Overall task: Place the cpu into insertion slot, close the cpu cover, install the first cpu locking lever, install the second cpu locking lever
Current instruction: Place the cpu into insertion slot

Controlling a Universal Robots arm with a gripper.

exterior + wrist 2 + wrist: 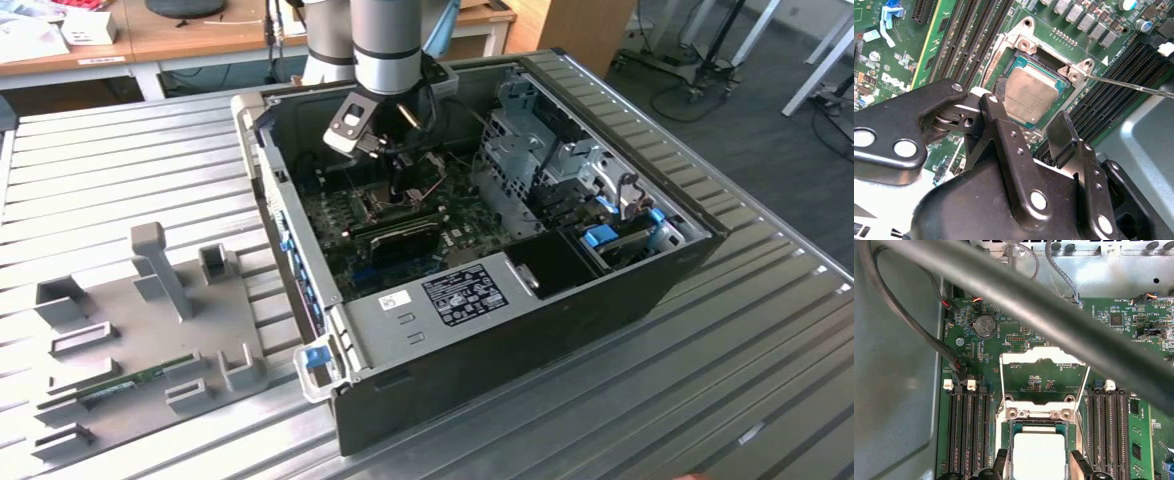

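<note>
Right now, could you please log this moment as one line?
cpu: in slot | cover: open | hand: open, empty, over cpu

My arm [387, 40] is a smooth silver-grey tube with a pale grey-white block [350, 122] fixed at its wrist. My claw [1024, 112] is matte black, built of flat, rounded linkage plates [889, 120] pinned with shiny silver rivets [905, 148] and small dark screws. It ends in two blunt fingers [1061, 135].

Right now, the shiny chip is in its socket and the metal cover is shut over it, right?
Not quite. The chip is in its socket, but the metal cover stands open, not shut, as the first wrist view shows.
</note>
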